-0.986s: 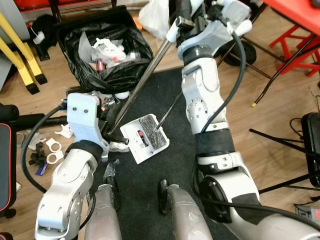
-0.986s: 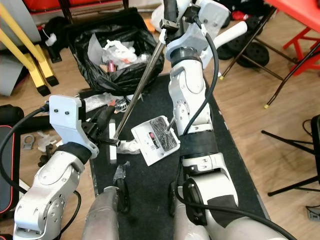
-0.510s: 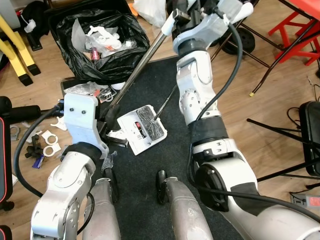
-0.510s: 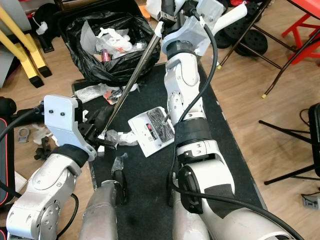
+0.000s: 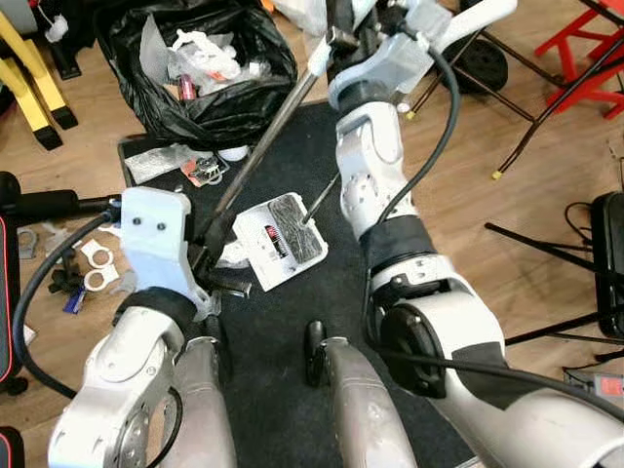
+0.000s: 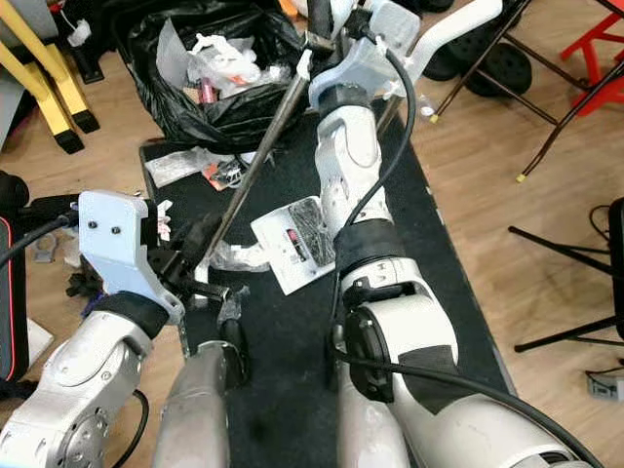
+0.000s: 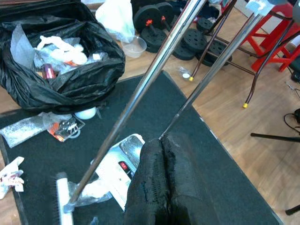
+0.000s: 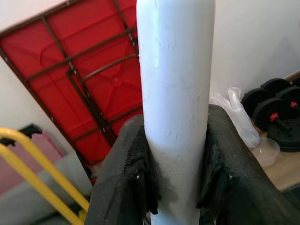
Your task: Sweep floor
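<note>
Black mat (image 5: 283, 390) on wood floor, bin bag (image 5: 210, 73) ahead. My right gripper (image 8: 173, 154) is clamped on the broom's white grip; the left gripper (image 7: 161, 183) has its fingers pressed together, holding nothing. Brush head (image 6: 195, 297) sits just beside the dustpan (image 5: 283, 239). I'd judge we're mid-collection; next, draw the wrappers (image 5: 175, 166) toward the pan.
</note>
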`<state>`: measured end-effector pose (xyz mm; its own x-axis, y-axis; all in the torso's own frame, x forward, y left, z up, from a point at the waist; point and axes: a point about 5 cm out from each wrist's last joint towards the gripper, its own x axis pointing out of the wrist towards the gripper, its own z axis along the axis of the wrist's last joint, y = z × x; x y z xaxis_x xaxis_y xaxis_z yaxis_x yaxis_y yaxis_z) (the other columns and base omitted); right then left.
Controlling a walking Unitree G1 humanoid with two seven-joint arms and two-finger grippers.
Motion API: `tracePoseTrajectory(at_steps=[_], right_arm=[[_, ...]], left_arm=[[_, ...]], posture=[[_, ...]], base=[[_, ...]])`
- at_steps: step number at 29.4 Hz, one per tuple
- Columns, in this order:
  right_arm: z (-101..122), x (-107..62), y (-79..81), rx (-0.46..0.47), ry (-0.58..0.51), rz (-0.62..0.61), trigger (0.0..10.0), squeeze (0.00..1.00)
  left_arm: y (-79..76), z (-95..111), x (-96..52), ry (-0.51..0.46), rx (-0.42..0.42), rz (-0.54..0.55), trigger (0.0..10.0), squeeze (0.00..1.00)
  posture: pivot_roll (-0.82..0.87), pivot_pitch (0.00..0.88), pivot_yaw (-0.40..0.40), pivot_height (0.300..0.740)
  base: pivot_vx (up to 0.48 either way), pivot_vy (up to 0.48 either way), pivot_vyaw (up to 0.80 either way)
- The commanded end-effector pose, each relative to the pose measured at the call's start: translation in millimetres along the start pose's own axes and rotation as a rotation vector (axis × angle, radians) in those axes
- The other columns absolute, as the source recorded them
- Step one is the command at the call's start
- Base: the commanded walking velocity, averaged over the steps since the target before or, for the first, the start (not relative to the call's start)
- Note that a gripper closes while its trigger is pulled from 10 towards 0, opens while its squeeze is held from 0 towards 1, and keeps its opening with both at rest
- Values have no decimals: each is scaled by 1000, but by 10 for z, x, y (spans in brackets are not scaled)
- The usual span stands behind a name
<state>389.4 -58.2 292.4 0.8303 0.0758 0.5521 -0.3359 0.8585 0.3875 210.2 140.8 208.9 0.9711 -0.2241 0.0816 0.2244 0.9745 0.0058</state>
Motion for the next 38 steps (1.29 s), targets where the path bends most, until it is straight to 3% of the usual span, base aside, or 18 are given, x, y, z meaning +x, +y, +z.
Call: tracePoseTrajectory(at_steps=[1,9,14,23,38], right_arm=[[55,7,-4,-8,-43,8,10000,0],[177,62,6,-97,-102,49,10000,0],[233,90,-17,-246,-114,72,10000,0],[329,128,5,-287,-151,93,10000,0],[647,267,159,-414,-228,245,10000,0]], left_arm=[[1,-32,-43,27,-2,43,10000,0],[-14,-37,-34,39,7,29,10000,0],[-18,-47,-10,42,8,25,10000,0],[-20,-53,3,43,7,24,10000,0],[-17,-73,44,40,2,17,10000,0]], posture=[[-71,505,-196,740],[-79,496,-193,740],[-85,485,-192,740],[-89,480,-192,740],[-107,463,-192,740]], base=[[0,0,0],[0,0,0],[0,0,0],[0,0,0],[0,0,0]])
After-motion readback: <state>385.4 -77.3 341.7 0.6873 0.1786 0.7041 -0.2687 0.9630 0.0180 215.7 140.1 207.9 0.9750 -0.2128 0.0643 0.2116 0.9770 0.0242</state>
